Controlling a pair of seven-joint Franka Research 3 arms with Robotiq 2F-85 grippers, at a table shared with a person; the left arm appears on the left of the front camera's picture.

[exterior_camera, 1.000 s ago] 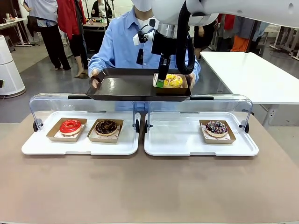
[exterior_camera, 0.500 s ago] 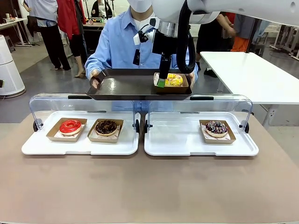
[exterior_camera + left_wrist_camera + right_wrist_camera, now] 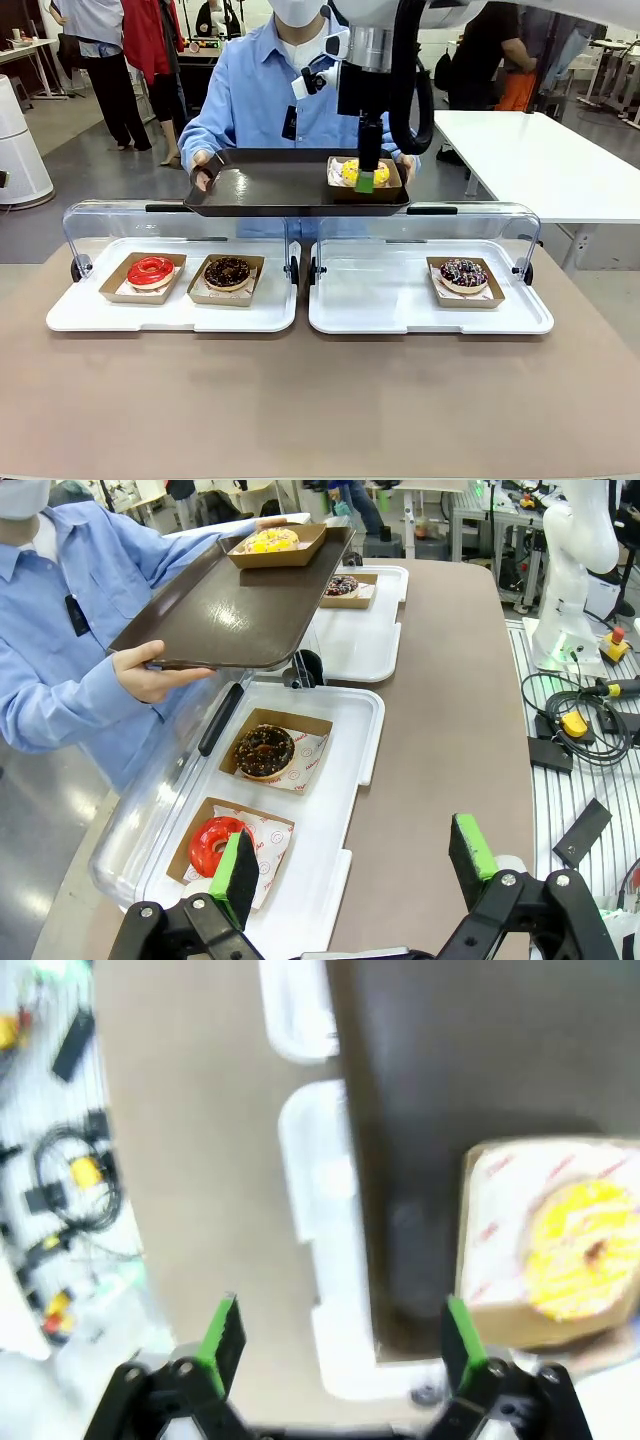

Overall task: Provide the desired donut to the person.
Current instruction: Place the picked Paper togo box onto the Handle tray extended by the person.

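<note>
**Desk:** Report the near field first.

**Operator:** On my left wrist camera the left gripper [image 3: 355, 865] has its jaws wide apart with nothing between them. It hangs over the table [image 3: 320, 410], near the end of the left white tray [image 3: 170, 315]. That tray carries a red donut [image 3: 150, 270] and a chocolate donut [image 3: 227, 271] side by side, each in its own open cardboard box. The right white tray [image 3: 390, 300] carries one sprinkled donut [image 3: 463, 273] near its right end. Clear covers [image 3: 120, 220] stand raised behind both trays.

**Desk:** Where is the task item?

**Operator:** The yellow donut [image 3: 350, 172] sits in its box [image 3: 338, 190] at the right end of a dark tray [image 3: 270, 188]. The person [image 3: 250, 100] holds that tray level, beyond and above the covers. One hand [image 3: 203, 168] grips the tray's left end. The other hand is largely hidden behind the box.

**Desk:** What is the right gripper's state?

**Operator:** The right gripper [image 3: 342, 1335] is spread open and holds nothing. My right wrist picture is blurred, but it shows the box lying outside one finger, not between the two. From the front, one green pad [image 3: 366, 183] stands before the donut and hides its middle. I cannot tell whether the pad touches the box. The arm also crosses the person's chest and covers part of the shirt.
</note>
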